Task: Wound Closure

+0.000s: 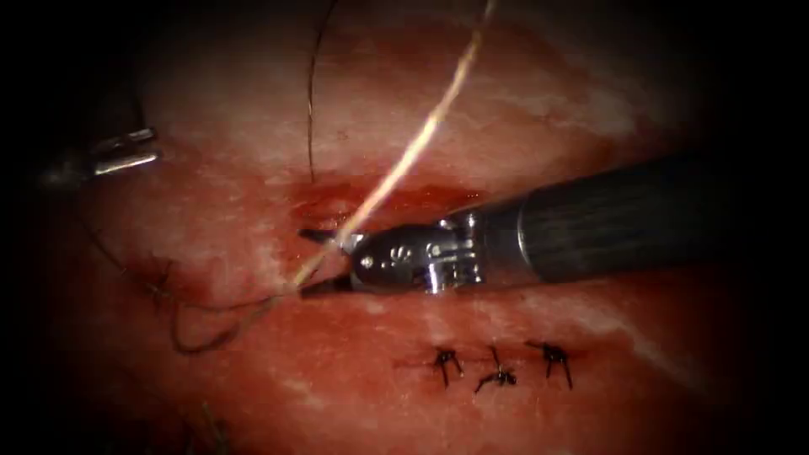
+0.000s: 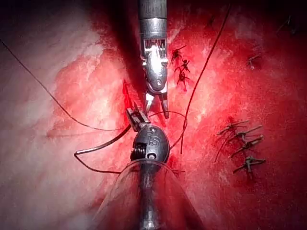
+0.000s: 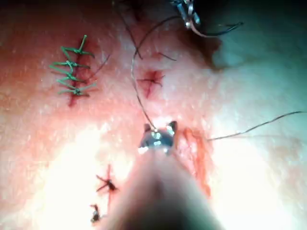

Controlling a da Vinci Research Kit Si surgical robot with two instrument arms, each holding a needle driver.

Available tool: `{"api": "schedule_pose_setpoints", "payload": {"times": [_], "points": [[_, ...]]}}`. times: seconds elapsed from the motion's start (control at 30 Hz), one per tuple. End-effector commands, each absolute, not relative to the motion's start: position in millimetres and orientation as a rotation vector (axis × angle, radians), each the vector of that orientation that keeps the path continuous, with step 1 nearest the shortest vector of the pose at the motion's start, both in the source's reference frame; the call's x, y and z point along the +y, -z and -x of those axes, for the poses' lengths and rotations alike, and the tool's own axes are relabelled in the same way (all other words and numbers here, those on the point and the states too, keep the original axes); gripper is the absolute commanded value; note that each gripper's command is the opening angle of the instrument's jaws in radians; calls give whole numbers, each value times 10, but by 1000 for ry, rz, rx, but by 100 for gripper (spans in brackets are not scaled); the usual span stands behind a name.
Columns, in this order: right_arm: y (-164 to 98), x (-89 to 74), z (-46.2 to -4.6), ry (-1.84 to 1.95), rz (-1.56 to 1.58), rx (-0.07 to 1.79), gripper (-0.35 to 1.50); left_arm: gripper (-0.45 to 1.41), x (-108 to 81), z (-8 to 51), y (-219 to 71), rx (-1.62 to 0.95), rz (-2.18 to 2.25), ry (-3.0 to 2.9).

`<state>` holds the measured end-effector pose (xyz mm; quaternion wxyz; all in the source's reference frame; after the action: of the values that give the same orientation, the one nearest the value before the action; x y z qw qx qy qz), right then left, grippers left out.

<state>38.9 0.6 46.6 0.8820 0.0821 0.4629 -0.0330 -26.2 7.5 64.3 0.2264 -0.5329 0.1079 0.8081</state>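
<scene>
My right tool [image 1: 316, 261] reaches in from the right over the cut [image 1: 379, 198], jaws open. The thread [image 1: 421, 135] runs slanting between them without being gripped. The same open jaws [image 2: 157, 104] [image 3: 159, 127] straddle the thread [image 3: 139, 96] in both wrist views. My left tool [image 1: 126, 156] sits far left of the cut, off the tissue [image 1: 253, 101]. Its jaws [image 2: 136, 117] are shut on the curved needle [image 2: 103, 143] near one end. The needle is free of the tissue. A dark thread loop [image 1: 211, 337] lies left of the cut.
Three dark tied stitches [image 1: 499, 364] sit in a row below the right tool's shaft [image 1: 607, 219]. A small knot [image 1: 160, 291] lies on the left. Red fluid [image 1: 337, 202] pools at the cut. More stitch rows [image 2: 242, 143] [image 3: 72, 72] lie farther off.
</scene>
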Motion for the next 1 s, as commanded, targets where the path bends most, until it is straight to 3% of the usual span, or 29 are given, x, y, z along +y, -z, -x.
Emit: {"api": "schedule_pose_setpoints", "payload": {"times": [0.03,0.47,0.83,0.87,0.93,1.0], "points": [[-471,-2,-394,86,-171,956,-35,-45,68,267,-649,295,1468,-2228],[-399,-39,-392,139,-223,929,-35,-45,66,266,-668,302,1472,-2223],[-291,-78,-408,164,-350,1033,-35,-45,64,264,-696,274,1454,-2229],[-290,-79,-409,156,-333,1025,-32,-45,64,264,-696,274,1454,-2229],[-293,-75,-409,127,-283,1002,31,-45,63,264,-695,275,1454,-2229],[-301,-68,-407,110,-252,994,59,-45,63,264,-695,275,1454,-2229]]}}
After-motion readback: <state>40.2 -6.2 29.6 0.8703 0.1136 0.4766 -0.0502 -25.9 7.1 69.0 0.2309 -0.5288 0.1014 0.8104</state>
